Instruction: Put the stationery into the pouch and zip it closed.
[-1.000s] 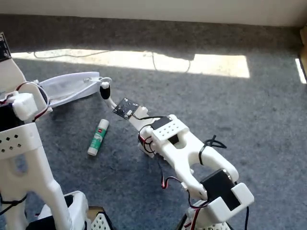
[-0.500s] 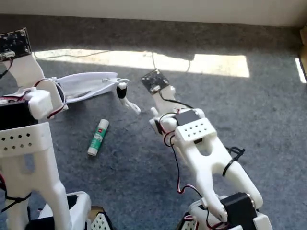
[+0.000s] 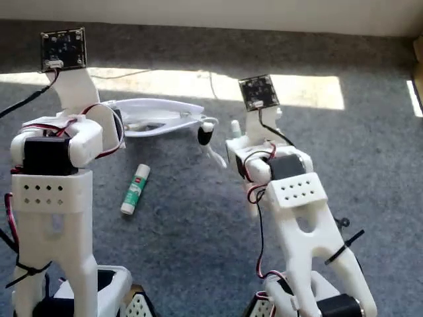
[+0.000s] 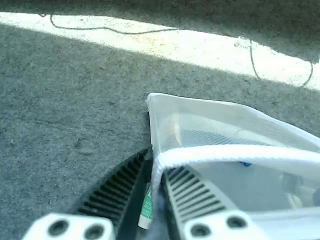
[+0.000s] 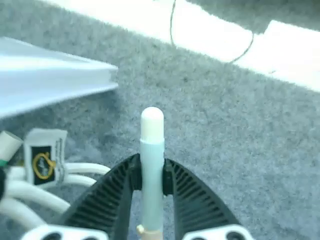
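Currently we see our left gripper [image 4: 155, 167] pinching the pouch [image 4: 220, 125] rim. Our right gripper [image 5: 150, 170] clamps a pen [image 5: 151, 132] near the pouch. A glue stick [image 3: 135, 189] lies on the carpet [image 3: 330, 152].

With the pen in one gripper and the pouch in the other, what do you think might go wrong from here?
1. The left gripper pinches only the rim of the pouch at one end, so the fabric may slip free or the mouth may sag narrow.
2. The right gripper holds the pen off to the pouch's side; the pen may catch the rim rather than enter.
3. The glue stick lies on the carpet; zipping early would leave it out.
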`<state>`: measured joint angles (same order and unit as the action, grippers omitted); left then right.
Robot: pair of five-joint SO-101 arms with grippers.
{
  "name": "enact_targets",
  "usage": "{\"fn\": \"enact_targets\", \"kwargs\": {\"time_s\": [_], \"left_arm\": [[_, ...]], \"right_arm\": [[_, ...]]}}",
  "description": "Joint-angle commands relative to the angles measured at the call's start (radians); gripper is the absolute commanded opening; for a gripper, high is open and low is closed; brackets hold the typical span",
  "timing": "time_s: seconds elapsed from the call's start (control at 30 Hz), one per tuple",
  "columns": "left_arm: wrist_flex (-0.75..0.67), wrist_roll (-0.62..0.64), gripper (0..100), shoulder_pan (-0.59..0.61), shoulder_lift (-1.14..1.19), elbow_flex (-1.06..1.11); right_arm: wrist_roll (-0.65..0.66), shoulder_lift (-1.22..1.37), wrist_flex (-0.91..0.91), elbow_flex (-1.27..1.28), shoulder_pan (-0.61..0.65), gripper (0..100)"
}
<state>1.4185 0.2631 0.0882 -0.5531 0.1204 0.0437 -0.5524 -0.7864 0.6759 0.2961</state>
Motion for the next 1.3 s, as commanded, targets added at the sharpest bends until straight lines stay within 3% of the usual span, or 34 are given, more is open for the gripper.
{"fn": "enact_targets", "kwargs": {"time_s": [0.0, 0.27, 0.63, 0.9, 1.27], "left_arm": [[0.008, 0.029, 1, -0.028, -0.007, -0.056], [0.029, 0.028, 1, -0.028, -0.007, -0.044], [0.029, 0.025, 1, -0.028, -0.007, -0.019], [0.029, 0.025, 1, -0.027, -0.007, -0.019], [0.029, 0.023, 1, -0.024, -0.007, -0.015]], "right_arm": [[-0.032, -0.170, 0.016, -0.018, -0.013, 0.4], [-0.095, -0.443, 0.018, -0.042, 0.002, 0.4], [-0.100, -0.545, 0.030, -0.248, 0.262, 0.4], [-0.098, -0.544, 0.348, -0.265, 0.361, 0.4], [-0.094, -0.544, 0.796, 0.015, 0.433, 0.4]]}}
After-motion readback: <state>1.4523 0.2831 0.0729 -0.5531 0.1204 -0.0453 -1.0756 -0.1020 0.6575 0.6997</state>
